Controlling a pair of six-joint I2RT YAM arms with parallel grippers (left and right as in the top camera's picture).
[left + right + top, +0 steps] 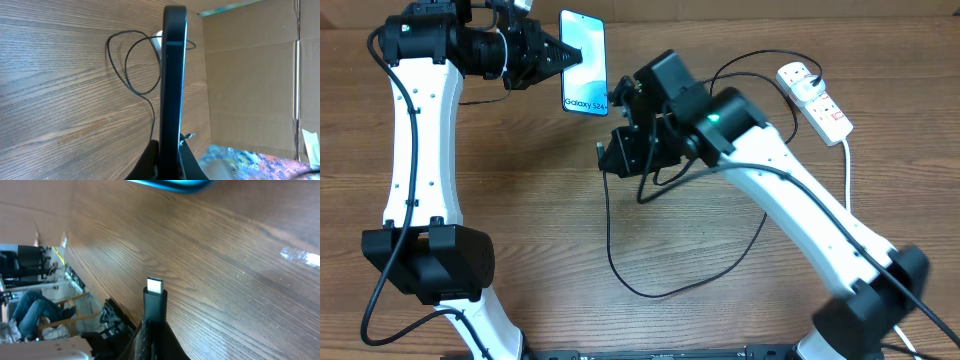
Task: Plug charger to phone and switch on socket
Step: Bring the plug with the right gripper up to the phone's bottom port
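My left gripper (pixel 563 57) is shut on the phone (pixel 583 60) and holds it above the back of the table, blue screen up. The left wrist view shows the phone (pixel 172 85) edge-on, clamped between the black fingers (pixel 150 162). My right gripper (pixel 603 152) is shut on the charger's black connector (pixel 155 302), whose silver tip (pixel 154 285) points toward the blue phone edge (pixel 170 184), still apart from it. The thin black charger cable (pixel 650 285) loops over the table to a white plug (pixel 795 74) seated in the socket (pixel 820 100) at the back right.
A thick white cord (pixel 847 165) runs from the socket toward the front right. A cardboard wall (pixel 250 75) stands behind the table with colourful cloth (pixel 250 160) below it. Chairs and equipment (pixel 30 265) lie beyond the table edge.
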